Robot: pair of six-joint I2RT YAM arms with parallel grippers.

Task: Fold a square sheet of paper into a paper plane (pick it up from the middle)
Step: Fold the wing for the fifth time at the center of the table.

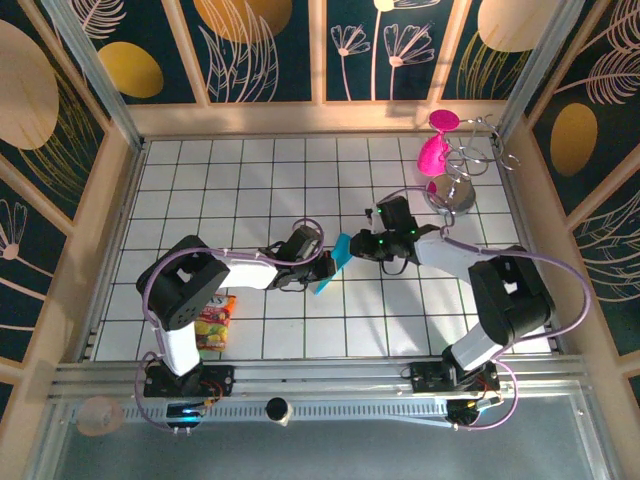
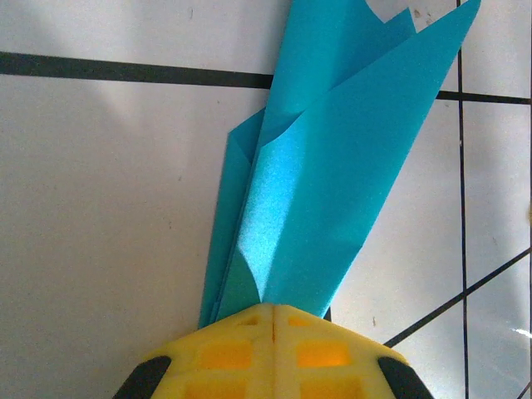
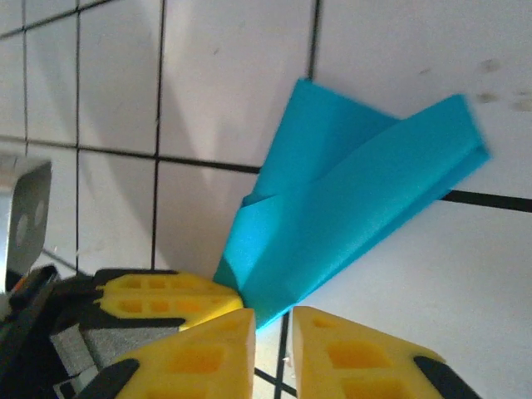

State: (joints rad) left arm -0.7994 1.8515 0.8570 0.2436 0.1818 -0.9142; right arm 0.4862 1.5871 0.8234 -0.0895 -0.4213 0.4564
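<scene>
Paper plane (image 1: 335, 262) sits mid-worktop (image 1: 250, 180), lying on the tiles and held by the left arm only. It is no flat square now: turquoise paper creased into a long narrow dart with several layers stacked.

Left claw (image 2: 273, 320) is clamped on one end of the plane. In the left wrist view the yellow fingers meet with no gap and the folded layers fan out from them toward 1 o'clock.

Right claw (image 3: 273, 341) comes in from the plane's 2 o'clock side in the top view. Its jaws are nearly together with a thin slit between, and the paper's low corner sits right at the mouth of that slit. It is not pinching the sheet yet.

Progress, my read: pickup done, main folds done, body looks like a dart — late stage. Probably left: press or open the wings, tidy the last crease, let go of it. The layers splay a bit at the far end, so the shape is not tight yet.

Clutter: pink goblets (image 1: 437, 150) at the worktop's 1 o'clock, snack packet (image 1: 215, 322) at 8 o'clock — both well apart from the plane.
</scene>
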